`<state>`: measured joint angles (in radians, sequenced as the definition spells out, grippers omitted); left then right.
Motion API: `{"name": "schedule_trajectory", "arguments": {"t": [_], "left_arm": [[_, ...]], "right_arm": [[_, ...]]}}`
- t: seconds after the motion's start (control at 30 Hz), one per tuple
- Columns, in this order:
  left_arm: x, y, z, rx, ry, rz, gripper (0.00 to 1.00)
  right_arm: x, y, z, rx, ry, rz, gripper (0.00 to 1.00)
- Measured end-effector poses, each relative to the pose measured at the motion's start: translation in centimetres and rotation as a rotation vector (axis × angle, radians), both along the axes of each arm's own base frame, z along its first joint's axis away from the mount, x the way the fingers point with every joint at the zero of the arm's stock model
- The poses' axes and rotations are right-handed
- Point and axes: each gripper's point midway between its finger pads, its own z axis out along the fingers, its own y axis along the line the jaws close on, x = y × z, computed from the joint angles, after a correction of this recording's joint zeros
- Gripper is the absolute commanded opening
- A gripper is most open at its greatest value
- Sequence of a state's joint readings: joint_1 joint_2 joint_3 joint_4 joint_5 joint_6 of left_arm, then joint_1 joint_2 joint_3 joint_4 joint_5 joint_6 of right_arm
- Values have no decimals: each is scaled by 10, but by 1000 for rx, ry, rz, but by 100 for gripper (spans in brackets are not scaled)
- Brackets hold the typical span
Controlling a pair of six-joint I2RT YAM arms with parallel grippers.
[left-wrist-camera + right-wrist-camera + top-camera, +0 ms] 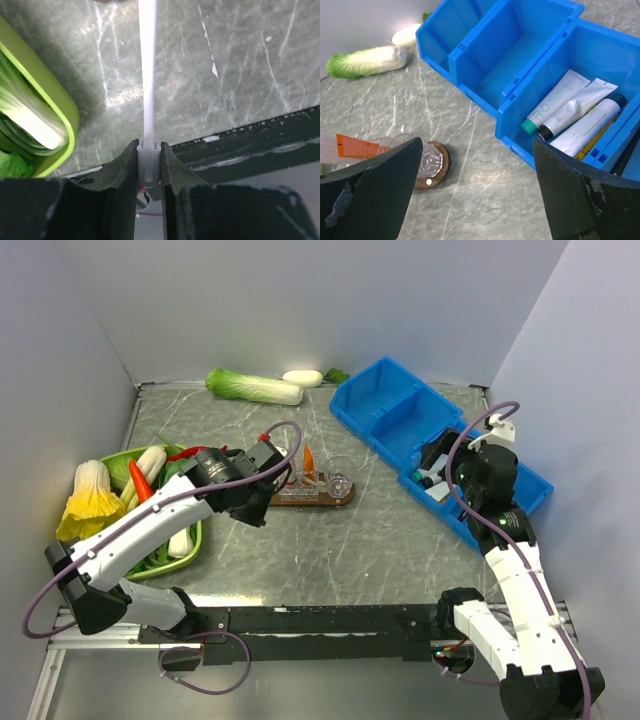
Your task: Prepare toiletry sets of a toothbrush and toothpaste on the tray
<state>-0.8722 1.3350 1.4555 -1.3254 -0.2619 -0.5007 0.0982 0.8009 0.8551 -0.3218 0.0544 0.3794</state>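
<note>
My left gripper (149, 148) is shut on the thick grey end of the toothbrush (148, 70), a thin white stick pointing away from the fingers over the grey tabletop. In the top view this gripper (279, 473) hovers at the left end of the dark-brown tray (345, 499). On the tray stand clear cups (338, 480), and the orange toothpaste (308, 460) rises upright from one of them. My right gripper (441, 473) is over the blue bin, open and empty (477, 150). Its view shows the tray's rounded end (441, 167), a cup (429, 161) and the toothpaste (357, 146).
Blue bins (392, 412) stand at the back right; one holds white tubes (560, 107) with dark caps. A green dish (193, 537) of vegetables sits at the left, its rim (60, 102) close to the toothbrush. A cabbage (255, 386) and a white vegetable (302, 378) lie at the back.
</note>
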Motion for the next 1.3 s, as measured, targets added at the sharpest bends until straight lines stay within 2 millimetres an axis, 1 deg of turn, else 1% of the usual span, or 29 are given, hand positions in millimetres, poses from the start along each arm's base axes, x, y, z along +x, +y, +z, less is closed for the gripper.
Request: {"name": "schedule_trajectory", "arguments": {"t": [0.1, 0.27, 0.33, 0.67, 0.83, 0.97, 1.03, 1.1, 1.2, 1.23, 1.3], "left_arm": [[-5, -5, -4, -8, 37, -10, 1], [-10, -14, -15, -4, 93, -24, 1], [-12, -15, -20, 5, 113, -27, 1], [-11, -18, -37, 56, 167, -26, 1], [-8, -18, -43, 77, 178, -15, 1], [-1, -17, -40, 86, 158, 5, 1], [5, -19, -34, 70, 136, 25, 1], [10, -20, -28, 53, 118, 38, 1], [16, -20, -22, 33, 106, 57, 1], [17, -20, -21, 27, 107, 61, 1], [17, -18, -21, 20, 115, 67, 1]], "right_arm": [[-3, 2, 2, 3, -16, 16, 99], [-8, 4, 13, 10, -57, 30, 99], [-10, 5, 17, 13, -74, 36, 99], [-10, 9, 10, 17, -66, 54, 99], [-9, 1, 7, 3, -60, 11, 99], [-8, -11, 0, -6, -29, -52, 99], [-9, -17, -4, -12, 9, -86, 99], [-8, -22, -3, -22, 47, -111, 99], [-5, -27, 9, -31, 74, -133, 99], [-4, -28, 17, -32, 76, -139, 99], [-2, -30, 26, -32, 78, -144, 99]]}}
